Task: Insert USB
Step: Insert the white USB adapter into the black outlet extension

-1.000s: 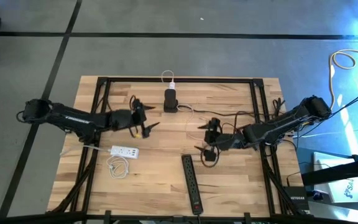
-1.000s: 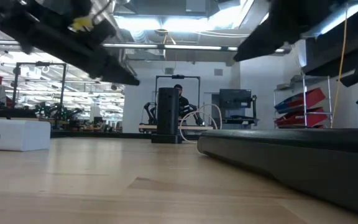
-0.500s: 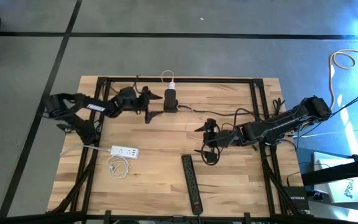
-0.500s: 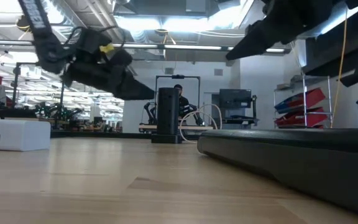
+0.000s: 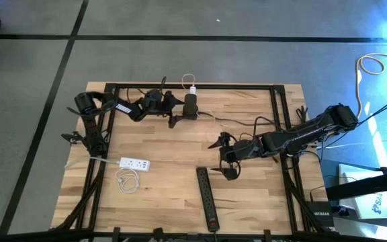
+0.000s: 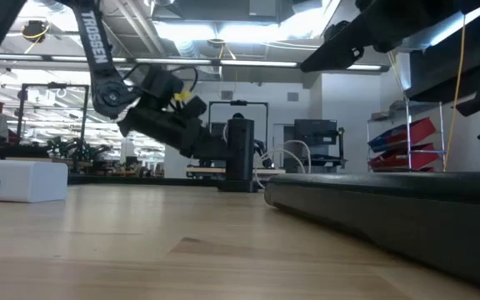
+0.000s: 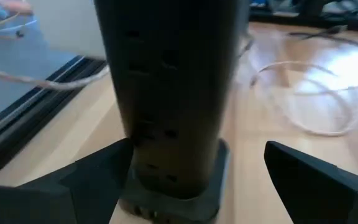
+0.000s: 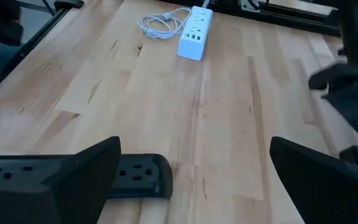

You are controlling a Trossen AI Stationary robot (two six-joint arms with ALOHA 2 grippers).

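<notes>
A black tower power strip (image 5: 190,106) stands upright at the table's far middle, with a white plug and cable (image 5: 192,87) at its far side. My left gripper (image 5: 178,111) is open and reaches it level from the table's left. Its fingers stand on either side of the tower's middle. My right gripper (image 5: 224,158) hovers open over the table's middle right and touches nothing. A white USB strip (image 5: 134,163) with a coiled white cable (image 5: 125,180) lies near the left edge. My left gripper has one open finger (image 7: 114,162) beside the tower's middle. The other finger (image 7: 303,174) stands clear of it. The fingers come level from the table's left. The tower stands upright on the table.
A flat black power strip (image 5: 207,198) lies near the front middle, below my right gripper, and shows as (image 8: 73,174) in the right wrist view. A loose white cable (image 7: 316,106) trails on the wood to the right of the tower. A black frame (image 5: 180,86) rims the table.
My left gripper has swung from the table's left middle toward the far edge and right, sinking until its open fingers stand around the tower. The tower has slid a little toward the table's right edge and is still upright. My right gripper has stayed in place and turned slightly.
</notes>
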